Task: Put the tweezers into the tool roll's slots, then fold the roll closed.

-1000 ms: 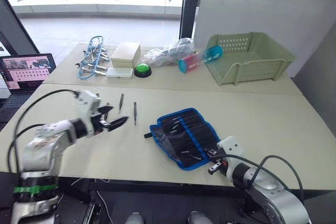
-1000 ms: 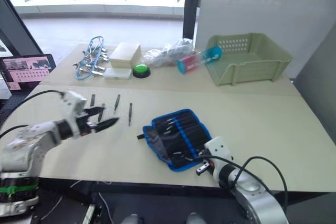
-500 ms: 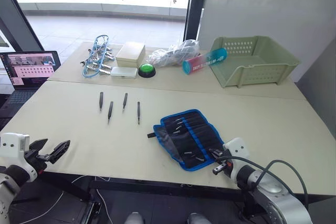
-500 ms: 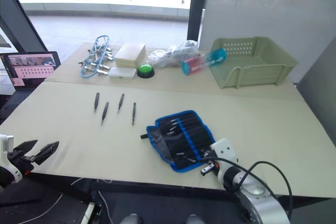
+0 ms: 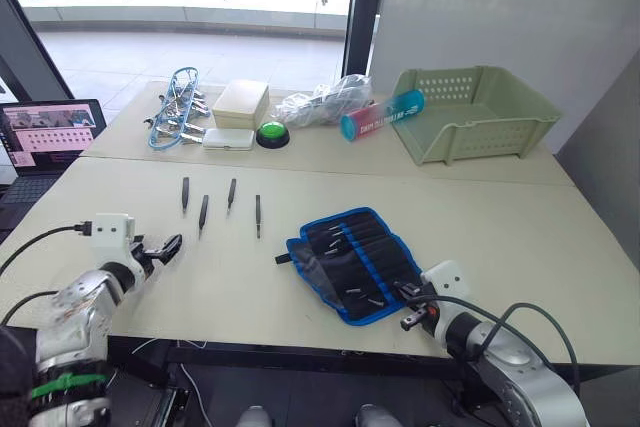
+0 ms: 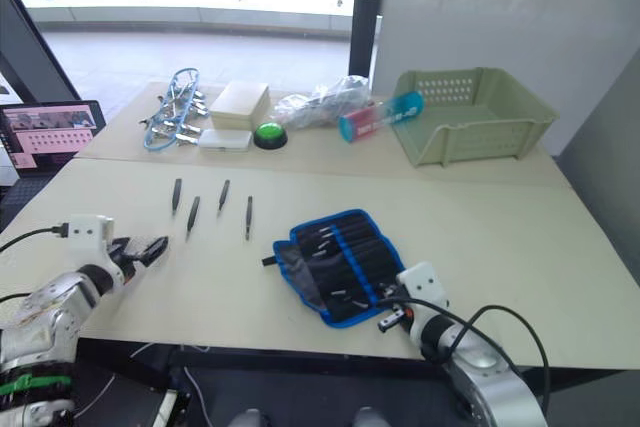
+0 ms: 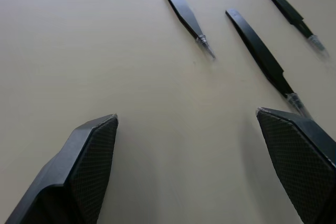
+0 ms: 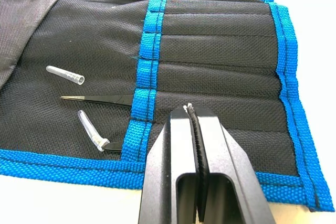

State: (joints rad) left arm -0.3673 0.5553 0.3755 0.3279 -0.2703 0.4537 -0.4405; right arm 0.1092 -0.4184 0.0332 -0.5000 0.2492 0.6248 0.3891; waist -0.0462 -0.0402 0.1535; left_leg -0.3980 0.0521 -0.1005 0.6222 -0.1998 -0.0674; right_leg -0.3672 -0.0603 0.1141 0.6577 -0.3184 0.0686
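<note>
The left gripper (image 5: 168,246) hovers with fingers spread wide over the table (image 5: 520,217), near-left of four loose tweezers (image 5: 203,211) lying in a row. The right gripper (image 8: 191,113), fingers pressed together and empty, sits at the near-right edge of the open tool roll (image 5: 355,259), whose slots (image 8: 210,61) already hold some tweezers.

No text, label, brand, number or sign could be read. The teal-and-pink tube (image 5: 382,114) beside the green basket (image 5: 474,112) bore pale lettering along its side, too small to make out. The laptop screen (image 5: 52,131), well beyond the left gripper's (image 5: 163,247) fingers, showed pink panels whose contents could not be told. The tool roll (image 8: 210,72) just ahead of the right gripper's (image 8: 191,113) closed fingertips carried no print, and the tweezers (image 7: 261,52) ahead of the left fingers (image 7: 89,161) were unmarked.
</note>
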